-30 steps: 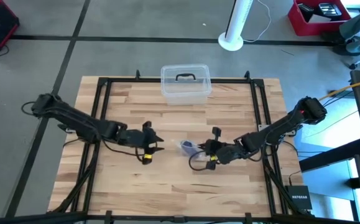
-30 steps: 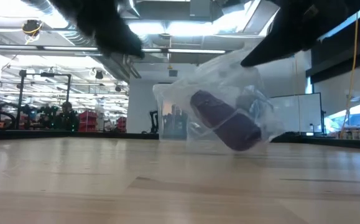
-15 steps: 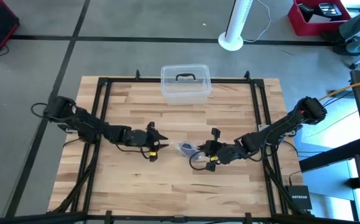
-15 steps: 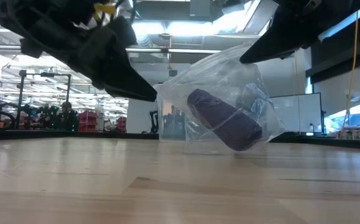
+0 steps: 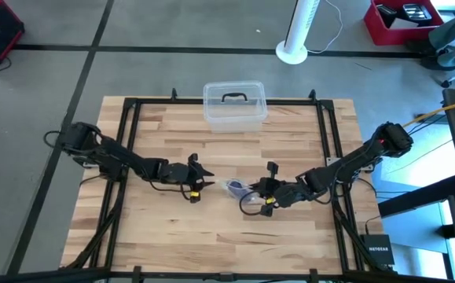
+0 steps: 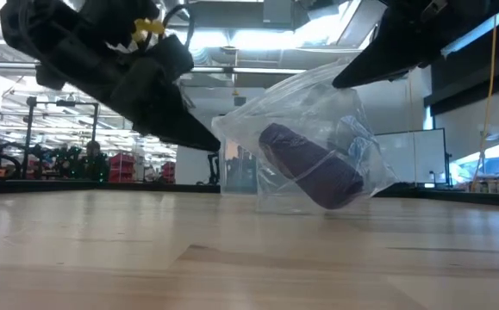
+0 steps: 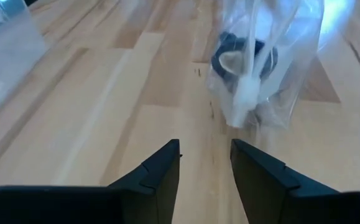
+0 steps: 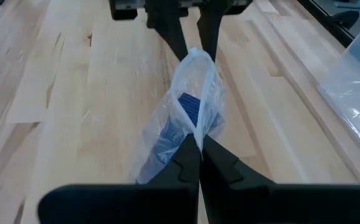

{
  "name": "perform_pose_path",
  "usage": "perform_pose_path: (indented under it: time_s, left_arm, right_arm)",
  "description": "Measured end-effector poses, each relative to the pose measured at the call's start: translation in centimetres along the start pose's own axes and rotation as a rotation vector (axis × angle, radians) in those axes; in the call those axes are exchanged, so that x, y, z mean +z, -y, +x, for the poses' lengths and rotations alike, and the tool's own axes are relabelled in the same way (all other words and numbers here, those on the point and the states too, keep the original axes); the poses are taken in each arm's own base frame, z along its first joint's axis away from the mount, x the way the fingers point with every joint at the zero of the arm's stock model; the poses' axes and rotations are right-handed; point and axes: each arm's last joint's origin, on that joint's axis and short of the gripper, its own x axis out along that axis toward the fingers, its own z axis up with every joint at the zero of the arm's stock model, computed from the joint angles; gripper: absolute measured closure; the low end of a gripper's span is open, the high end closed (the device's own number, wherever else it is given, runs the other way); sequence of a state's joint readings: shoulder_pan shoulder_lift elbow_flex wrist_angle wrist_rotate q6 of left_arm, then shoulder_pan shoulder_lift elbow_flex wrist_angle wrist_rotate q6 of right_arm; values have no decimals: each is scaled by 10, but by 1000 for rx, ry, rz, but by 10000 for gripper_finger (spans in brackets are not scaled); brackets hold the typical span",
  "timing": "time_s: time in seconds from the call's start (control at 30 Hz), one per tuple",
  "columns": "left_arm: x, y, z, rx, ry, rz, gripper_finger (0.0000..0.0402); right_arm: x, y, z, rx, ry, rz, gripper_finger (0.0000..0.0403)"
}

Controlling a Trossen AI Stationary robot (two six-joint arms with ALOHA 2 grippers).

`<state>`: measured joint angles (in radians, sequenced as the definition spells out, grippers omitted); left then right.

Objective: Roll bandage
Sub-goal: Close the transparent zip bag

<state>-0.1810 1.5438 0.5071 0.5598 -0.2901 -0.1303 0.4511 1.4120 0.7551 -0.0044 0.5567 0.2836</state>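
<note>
A small dark purple roll, the bandage (image 6: 309, 168) (image 8: 189, 107), lies inside a clear crinkly plastic bag (image 5: 235, 187) (image 6: 301, 129) near the table's middle. My right gripper (image 8: 199, 144) (image 5: 251, 192) is shut on the bag, coming in from its right. My left gripper (image 7: 204, 152) (image 5: 203, 181) stands open just left of the bag, low over the wood, with nothing between its fingers. In the left wrist view the bag (image 7: 260, 56) shows a short way ahead of the fingertips. My right gripper pinches a gathered upper fold of the bag (image 8: 198, 127) between its two fingers. The fingers slant down from the table's right side. The bag hangs tilted below them with the bandage inside, and its lower end (image 6: 327, 205) is at the tabletop.
A clear plastic box with a black handle (image 5: 234, 106) stands at the far edge, middle. Black frame rails (image 5: 129, 149) run along the table's left, right and far sides. Bare wood lies toward the near edge.
My left gripper has come down toward the table and moved right, toward the bag, tipping more level. It now stands close beside the bag. The bag and my right gripper have kept still.
</note>
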Motion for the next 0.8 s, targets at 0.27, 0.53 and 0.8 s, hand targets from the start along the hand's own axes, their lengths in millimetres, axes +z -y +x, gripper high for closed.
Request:
perform_pose_path:
  time_s: [0.27, 0.53, 0.8]
  left_arm:
    - [-14, 3, 15, -32, 138, -60, 283]
    - [-22, -2, 18, -37, 191, -111, 296]
    - [-17, 1, 15, -143, 188, -97, 302]
  right_arm:
    - [-1, -1, 0, 25, -13, -4, 398]
    - [-1, -1, 0, 31, -21, -7, 398]
    - [-2, -1, 0, 30, -22, -9, 398]
